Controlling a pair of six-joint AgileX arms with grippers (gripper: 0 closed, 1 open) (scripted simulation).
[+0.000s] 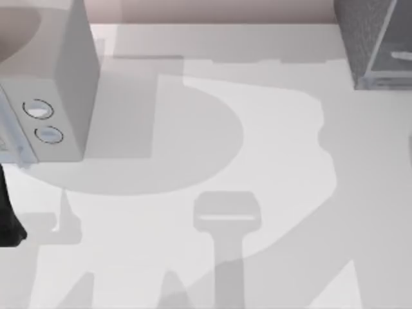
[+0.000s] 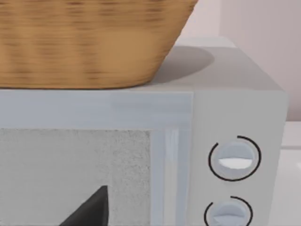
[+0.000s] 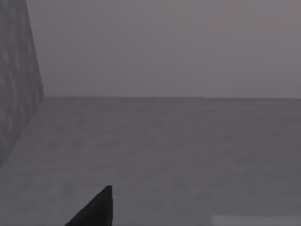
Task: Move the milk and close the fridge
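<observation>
Left wrist view: one dark fingertip [image 2: 91, 209] of the left gripper shows against the speckled window of the dial box [image 2: 235, 113], the smooth pale appliance with two round dials, on whose roof a wicker basket [image 2: 89, 42] sits. With a single fingertip in sight, whether these jaws are open or closed cannot be told. Right wrist view, likewise: one dark fingertip [image 3: 94, 209] over a dim grey floor, a speckled wall at the edge (probably the fridge, judged by its texture); jaw state again cannot be told. Top view: fridge [image 1: 373, 42] at one o'clock on the table [image 1: 270, 167], dial box at nine to ten o'clock, left arm [image 1: 9, 219] at the eight o'clock edge. By this layout the right arm seems nearer the fridge. The milk's bearing from either set of jaws cannot be fixed.
</observation>
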